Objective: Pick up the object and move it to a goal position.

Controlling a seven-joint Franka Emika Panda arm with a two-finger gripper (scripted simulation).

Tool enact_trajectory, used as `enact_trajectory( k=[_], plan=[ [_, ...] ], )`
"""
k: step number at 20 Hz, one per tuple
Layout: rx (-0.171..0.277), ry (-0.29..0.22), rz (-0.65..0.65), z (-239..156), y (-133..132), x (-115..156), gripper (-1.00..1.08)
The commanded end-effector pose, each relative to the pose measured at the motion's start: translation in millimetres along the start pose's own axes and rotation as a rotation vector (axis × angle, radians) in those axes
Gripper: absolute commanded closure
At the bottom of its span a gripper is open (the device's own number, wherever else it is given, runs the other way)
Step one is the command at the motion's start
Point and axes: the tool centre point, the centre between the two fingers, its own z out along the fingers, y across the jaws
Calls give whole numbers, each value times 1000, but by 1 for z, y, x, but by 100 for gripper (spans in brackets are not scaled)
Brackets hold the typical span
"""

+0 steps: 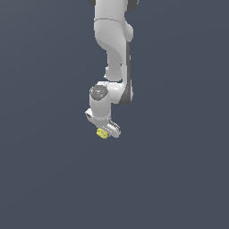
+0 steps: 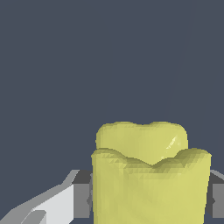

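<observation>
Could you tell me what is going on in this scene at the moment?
A white Franka arm is handling a small yellow blocky object. The object sits at the tip of the hand, and the wrist view shows it filling the space between the two fingers, so it appears to be gripped. Everything around is plain dark grey, and no goal marker shows, so how far the move has got cannot be told.

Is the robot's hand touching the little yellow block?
Touching. In the wrist view the yellow block fills the space between the gripper fingers, with grey pads pressed against both its sides and no gap showing.
</observation>
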Motion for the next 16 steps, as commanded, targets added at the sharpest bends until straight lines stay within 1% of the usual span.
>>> enact_trajectory(
  k=[1,8,16],
  plan=[
    [0,0,0,-1,0,-1,108],
    [0,0,0,-13,1,-17,108],
    [0,0,0,-44,2,-57,108]
  ],
)
